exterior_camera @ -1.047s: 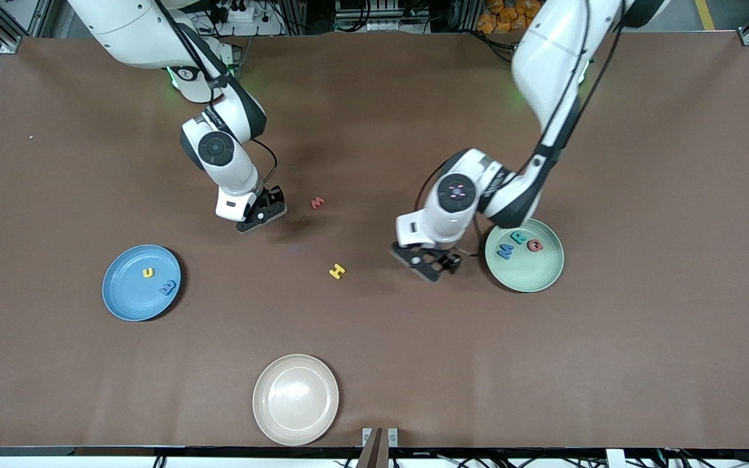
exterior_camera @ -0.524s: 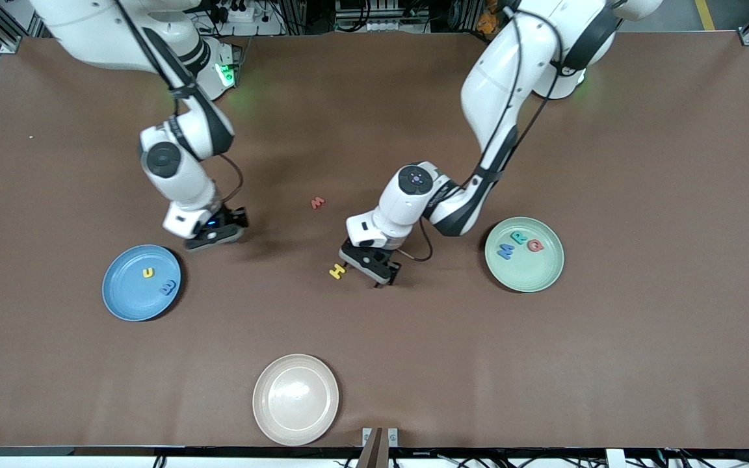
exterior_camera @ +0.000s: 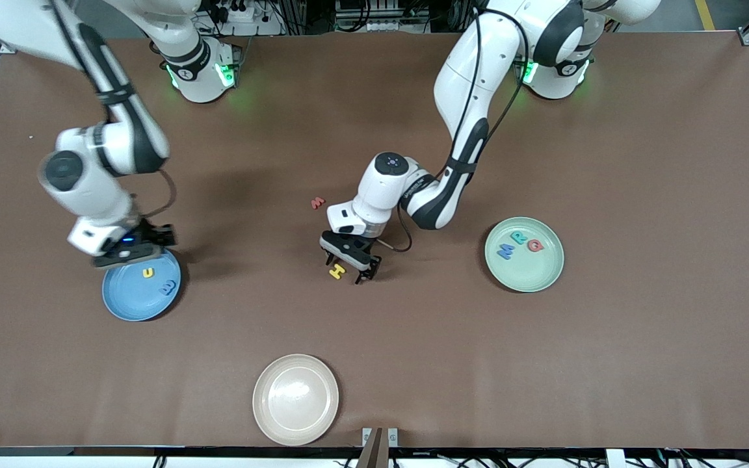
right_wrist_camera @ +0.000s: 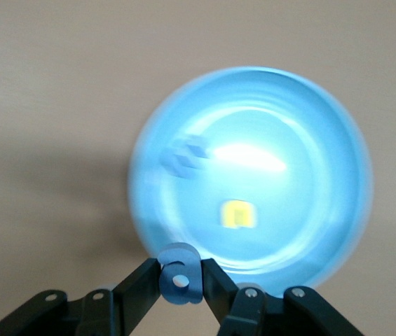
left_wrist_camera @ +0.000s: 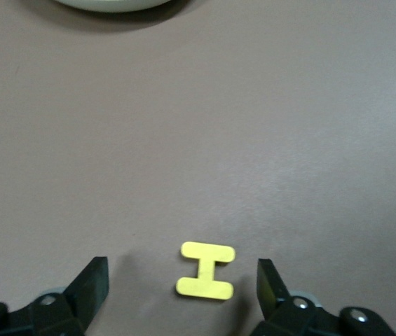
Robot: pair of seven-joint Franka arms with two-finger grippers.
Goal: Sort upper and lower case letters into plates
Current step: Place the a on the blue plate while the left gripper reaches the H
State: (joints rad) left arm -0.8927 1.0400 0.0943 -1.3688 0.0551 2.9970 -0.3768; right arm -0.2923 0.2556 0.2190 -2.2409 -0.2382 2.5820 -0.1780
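left tool (left_wrist_camera: 182, 294) open astride yellow h (left_wrist_camera: 206, 270); right tool (right_wrist_camera: 181, 280) gripping blue letter (right_wrist_camera: 179, 274) over blue plate (right_wrist_camera: 324, 175)

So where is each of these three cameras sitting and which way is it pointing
Front view: high across the table, facing the robots; shows both arms, three plates, the loose letters.
Left wrist view: on the left arm's wrist, looking down at the yellow H between the open left claw.
Right wrist view: on the right arm's wrist, looking down at the blue plate; the right claw grips a small blue letter.
Shared: front and left wrist views both show the yellow H.
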